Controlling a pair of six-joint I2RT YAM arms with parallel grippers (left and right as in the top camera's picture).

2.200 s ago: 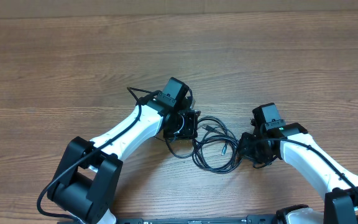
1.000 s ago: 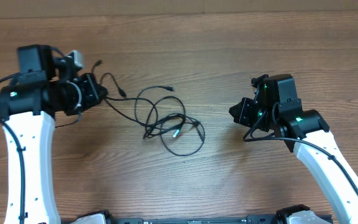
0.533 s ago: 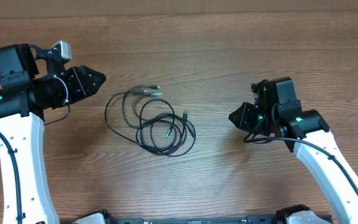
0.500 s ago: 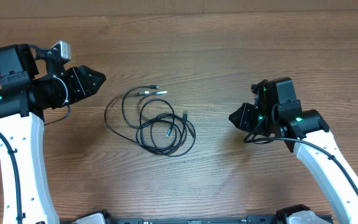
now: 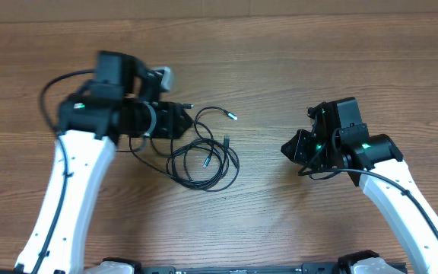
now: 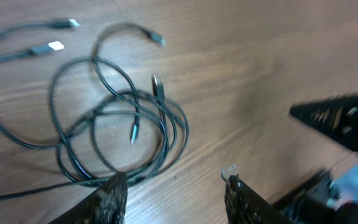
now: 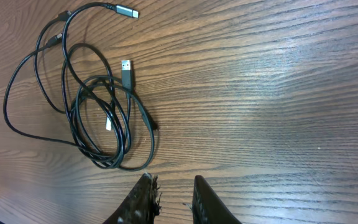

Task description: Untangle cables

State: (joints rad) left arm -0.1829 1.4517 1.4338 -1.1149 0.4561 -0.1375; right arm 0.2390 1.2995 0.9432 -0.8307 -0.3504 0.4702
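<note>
So the cables [image 5: 204,156] are sitting in a loose coil in the middle of the surface [image 5: 280,68], between the two arms and much nearer the left one. A couple of strands stick out the top with silver plugs [image 6: 55,45] on the ends, and another plug [image 7: 126,68] lies across the coil.

The left arm [image 5: 90,160] is moving quickly, high over the coil's upper-left edge. Its jaws are about halfway open with nothing in them, and the wrist view shows the coil's rim just beside one fingertip [image 6: 114,190]. It's not actually touching. The right arm [image 5: 379,164] hangs well off to the right, its jaws nearly closed with a narrow gap, also empty.

This looks like the between-grabs part: nobody holds anything, and the left is lining up for a strand. The next move probably needs one free plug end pinched and drawn out while the other arm pins the coil.

The main thing in the way is the coil itself, since the loops overlap and one pull could drag the whole bundle.
</note>
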